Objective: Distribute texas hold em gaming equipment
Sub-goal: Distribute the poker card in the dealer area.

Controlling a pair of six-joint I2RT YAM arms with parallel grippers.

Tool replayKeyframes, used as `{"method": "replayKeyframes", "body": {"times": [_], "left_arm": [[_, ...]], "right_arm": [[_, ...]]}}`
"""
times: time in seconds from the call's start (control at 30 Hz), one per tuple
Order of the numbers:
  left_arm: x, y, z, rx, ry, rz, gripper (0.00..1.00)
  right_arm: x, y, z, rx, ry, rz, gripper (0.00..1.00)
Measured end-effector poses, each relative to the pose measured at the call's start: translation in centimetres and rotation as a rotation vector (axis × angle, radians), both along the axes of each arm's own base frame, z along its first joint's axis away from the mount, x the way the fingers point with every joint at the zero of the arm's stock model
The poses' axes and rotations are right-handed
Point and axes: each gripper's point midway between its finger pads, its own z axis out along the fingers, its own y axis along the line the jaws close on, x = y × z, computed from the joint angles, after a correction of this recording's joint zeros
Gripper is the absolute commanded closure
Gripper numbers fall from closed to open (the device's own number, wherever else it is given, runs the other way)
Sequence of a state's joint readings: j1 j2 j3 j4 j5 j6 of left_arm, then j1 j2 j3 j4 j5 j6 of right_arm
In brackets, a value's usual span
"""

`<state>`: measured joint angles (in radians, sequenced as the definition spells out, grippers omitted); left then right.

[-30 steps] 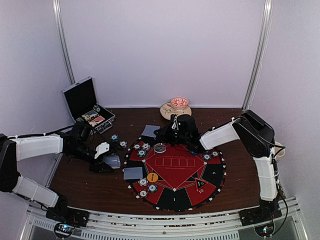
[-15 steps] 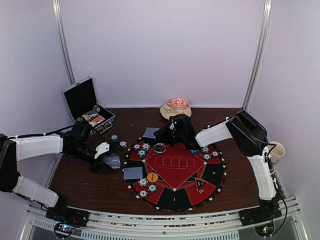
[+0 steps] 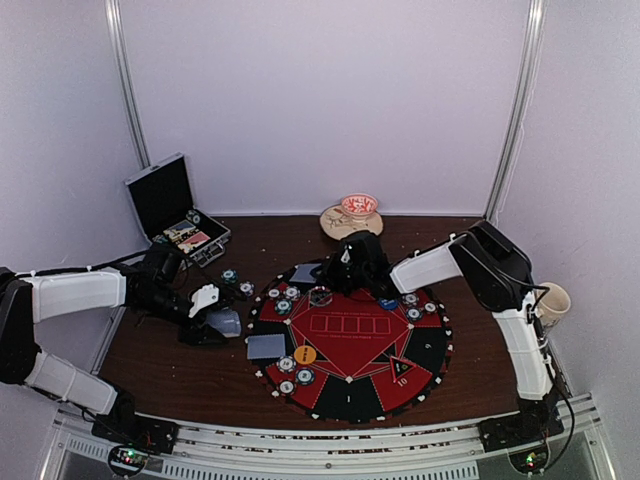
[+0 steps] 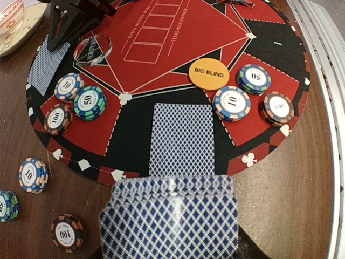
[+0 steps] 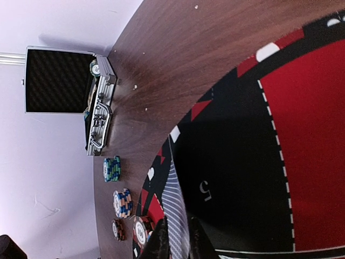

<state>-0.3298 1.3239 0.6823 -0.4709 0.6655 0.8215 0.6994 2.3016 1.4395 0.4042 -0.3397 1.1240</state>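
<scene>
Brown worktop [image 3: 170, 370] carries the round mat [image 3: 345, 400]. The left claw [image 3: 212, 322] is closed on the deck [image 4: 172, 221] just off the mat's left rim, with one dealt card [image 4: 180, 137] flat on the mat ahead of it. The right claw [image 3: 330, 272], fingers narrow, is letting go of a single card [image 4: 46, 65] at its end at the mat's far-left edge. Its long axis runs from that claw out leftward. The right arm is nearer, so setting it down likely fell to it. The chips [image 4: 89, 102] sit just beside.

Smooth chips [image 4: 232, 103], matt mat [image 4: 178, 51], wood tbl [image 4: 285, 208]
</scene>
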Motion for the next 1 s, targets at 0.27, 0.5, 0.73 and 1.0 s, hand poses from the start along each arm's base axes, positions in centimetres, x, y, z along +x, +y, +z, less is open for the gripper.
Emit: {"method": "replayKeyframes", "body": {"times": [0.27, 0.5, 0.73, 1.0], "left_arm": [[0.0, 0.0, -0.1, 0.001, 0.002, 0.0, 0.48], [0.0, 0.0, -0.1, 0.001, 0.003, 0.0, 0.48], [0.0, 0.0, -0.1, 0.001, 0.003, 0.0, 0.48], [0.0, 0.0, -0.1, 0.001, 0.003, 0.0, 0.48]], "right_arm": [[0.1, 0.0, -1.1, -0.049, 0.013, 0.011, 0.65], [0.4, -0.4, -1.2, -0.109, -0.001, 0.012, 0.55], [1.0, -0.6, -0.7, -0.184, -0.012, 0.014, 0.52], [1.3, -0.1, 0.5, -0.228, -0.026, 0.024, 0.52]]}}
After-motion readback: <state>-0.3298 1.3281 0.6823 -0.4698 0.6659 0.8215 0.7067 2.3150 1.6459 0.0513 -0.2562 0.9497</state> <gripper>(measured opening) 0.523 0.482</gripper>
